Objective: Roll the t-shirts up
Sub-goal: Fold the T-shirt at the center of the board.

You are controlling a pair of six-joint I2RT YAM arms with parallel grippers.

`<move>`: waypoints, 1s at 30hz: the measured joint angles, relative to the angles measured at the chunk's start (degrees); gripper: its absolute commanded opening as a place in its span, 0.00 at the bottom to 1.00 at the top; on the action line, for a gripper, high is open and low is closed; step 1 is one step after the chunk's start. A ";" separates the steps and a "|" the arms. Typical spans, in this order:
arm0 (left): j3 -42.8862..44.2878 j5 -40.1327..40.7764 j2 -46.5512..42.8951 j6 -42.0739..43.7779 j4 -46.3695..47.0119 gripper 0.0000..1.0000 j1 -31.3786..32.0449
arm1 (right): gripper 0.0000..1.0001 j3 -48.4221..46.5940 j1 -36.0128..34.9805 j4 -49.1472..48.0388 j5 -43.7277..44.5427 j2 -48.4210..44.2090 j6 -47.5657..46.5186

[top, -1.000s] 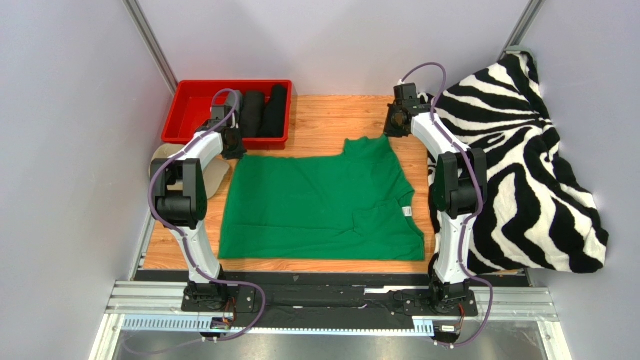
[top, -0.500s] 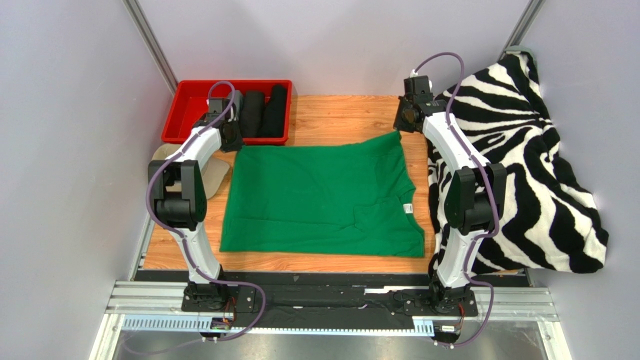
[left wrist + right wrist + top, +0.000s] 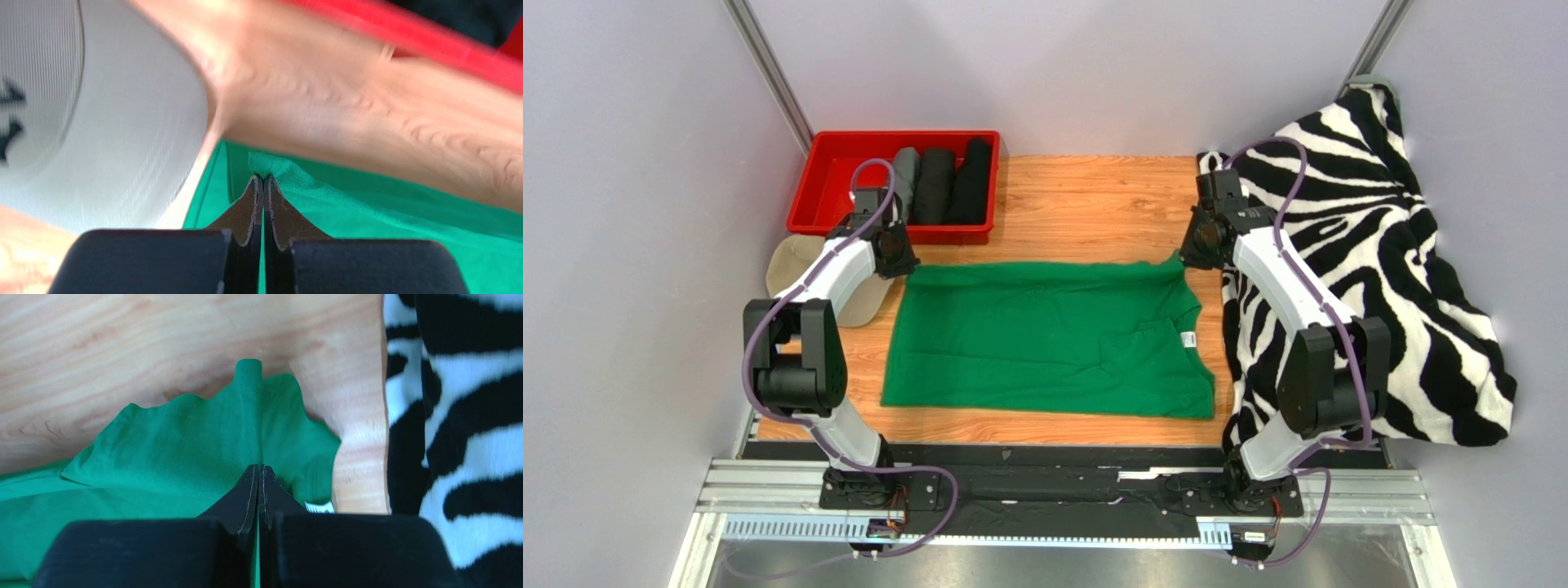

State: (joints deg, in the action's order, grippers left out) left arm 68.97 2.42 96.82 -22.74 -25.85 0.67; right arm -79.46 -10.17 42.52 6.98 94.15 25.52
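Green short-sleeved cloth t-shirt (image 3: 1038, 337) lies spread on the wooden table (image 3: 1075, 196); left gripper (image 3: 263, 179) and right gripper (image 3: 258, 468) each pinch a far corner, jaws clenched on cloth.

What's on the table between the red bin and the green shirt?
Bare wooden table, as the top view shows. Only the left gripper sits there, below the red bin, shut on a corner of the green t-shirt.

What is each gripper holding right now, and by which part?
Both hold the green t-shirt by its far edge: left gripper at the far-left corner, right gripper at the far-right corner.
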 measured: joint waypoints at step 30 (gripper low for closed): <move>-15.58 3.45 -15.13 -9.07 -5.66 0.00 0.00 | 0.00 26.86 -2.03 0.09 -5.05 -22.53 4.70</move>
State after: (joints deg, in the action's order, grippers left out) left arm 53.39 5.87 81.69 -31.81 -31.51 0.67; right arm -52.60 -12.21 42.61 1.93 71.61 30.22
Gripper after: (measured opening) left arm 0.008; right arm 0.006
